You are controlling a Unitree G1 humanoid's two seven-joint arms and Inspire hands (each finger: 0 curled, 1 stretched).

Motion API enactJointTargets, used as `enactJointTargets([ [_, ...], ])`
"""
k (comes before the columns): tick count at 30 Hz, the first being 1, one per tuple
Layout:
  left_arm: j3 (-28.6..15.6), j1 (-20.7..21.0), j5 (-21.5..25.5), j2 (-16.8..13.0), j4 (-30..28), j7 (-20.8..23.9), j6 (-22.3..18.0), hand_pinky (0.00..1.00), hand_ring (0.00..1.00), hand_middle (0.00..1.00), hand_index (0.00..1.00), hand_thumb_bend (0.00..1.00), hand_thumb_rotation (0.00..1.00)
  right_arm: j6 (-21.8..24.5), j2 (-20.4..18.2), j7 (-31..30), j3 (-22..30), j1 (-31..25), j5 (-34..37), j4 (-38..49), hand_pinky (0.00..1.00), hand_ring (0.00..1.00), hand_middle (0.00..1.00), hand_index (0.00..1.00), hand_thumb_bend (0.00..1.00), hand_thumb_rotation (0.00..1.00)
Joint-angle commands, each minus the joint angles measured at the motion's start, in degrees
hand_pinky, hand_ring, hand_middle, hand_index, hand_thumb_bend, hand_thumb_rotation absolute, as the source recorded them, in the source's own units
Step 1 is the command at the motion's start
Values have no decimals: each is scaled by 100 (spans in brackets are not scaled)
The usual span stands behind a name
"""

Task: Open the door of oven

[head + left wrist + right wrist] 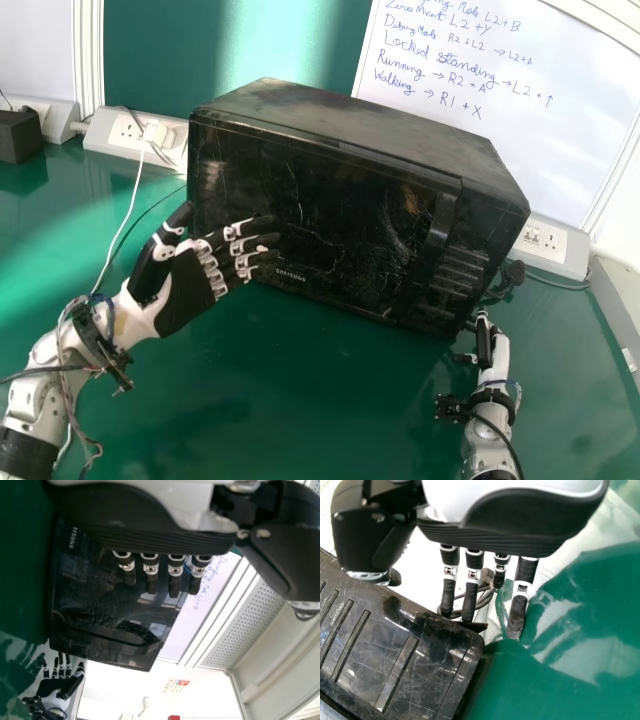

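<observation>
Before the boxy black oven (325,215), black-and-white left hand (190,290) is held wide; beside oven's right end, matching right hand (487,350), likewise.

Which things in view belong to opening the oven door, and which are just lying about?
For the job: oven, its door, door handle, left hand, right hand.

Just about: black box, white cable, whiteboard.

Behind the green bench (260,410), a whiteboard (575,130) with blue writing stands beside a light-streaked green panel (150,55), white sockets (545,238) sitting below them.
</observation>
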State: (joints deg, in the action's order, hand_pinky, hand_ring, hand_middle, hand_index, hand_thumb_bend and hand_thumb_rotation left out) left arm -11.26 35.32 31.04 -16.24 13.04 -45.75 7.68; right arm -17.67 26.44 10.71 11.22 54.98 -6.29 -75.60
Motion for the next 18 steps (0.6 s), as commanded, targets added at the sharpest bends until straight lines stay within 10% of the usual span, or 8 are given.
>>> enactJointTargets([
  [1,62,148,-39,-8,154,-83,-47,86,100,100,100,100,80,103,-106,-53,-23,-240,-15,-108,35,47,70,71,60,100],
  [13,199,779,-365,21,974,-317,-385,93,100,100,100,100,84,93,-125,-12,30,-255,26,-107,35,46,70,70,60,100],
  [18,263,1050,-545,96,1431,-326,-502,77,100,100,100,100,84,78,-139,-17,38,-273,24,-112,35,47,69,69,59,100],
])
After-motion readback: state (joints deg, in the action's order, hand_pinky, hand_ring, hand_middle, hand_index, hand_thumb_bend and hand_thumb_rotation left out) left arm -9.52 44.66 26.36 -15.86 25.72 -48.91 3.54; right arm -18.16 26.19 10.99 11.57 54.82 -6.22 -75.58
